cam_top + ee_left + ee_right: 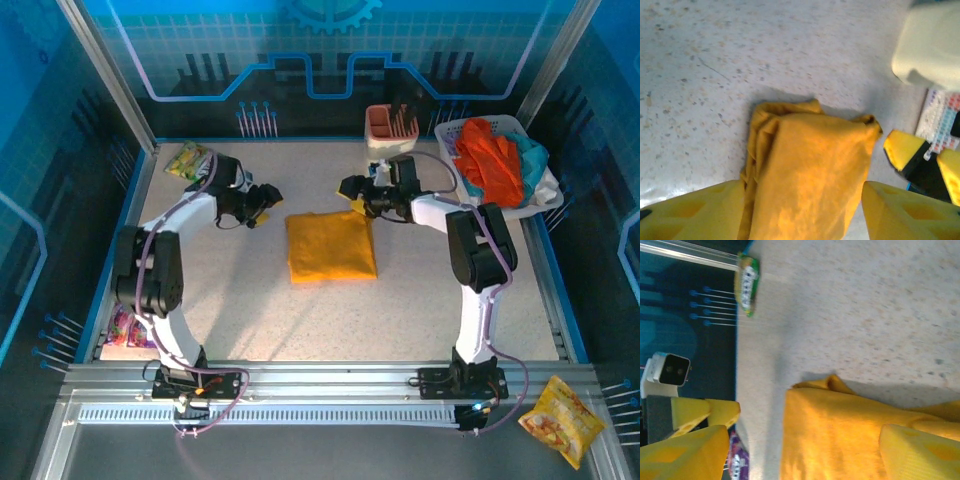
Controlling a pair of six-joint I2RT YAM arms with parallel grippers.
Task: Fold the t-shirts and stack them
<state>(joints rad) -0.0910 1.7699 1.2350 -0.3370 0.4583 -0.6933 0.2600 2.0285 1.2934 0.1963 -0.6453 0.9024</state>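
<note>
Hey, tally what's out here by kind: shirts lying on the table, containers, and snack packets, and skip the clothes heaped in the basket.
T-shirts on the table: 1 (mustard-yellow t-shirt, folded)
Containers: 2 (white basket, pink bin)
Snack packets: 3 (green-yellow packet, colourful packet at the left edge, orange bag by the near rail)
Total: 6

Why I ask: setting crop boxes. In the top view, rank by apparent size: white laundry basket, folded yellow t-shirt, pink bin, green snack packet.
1. white laundry basket
2. folded yellow t-shirt
3. pink bin
4. green snack packet
</note>
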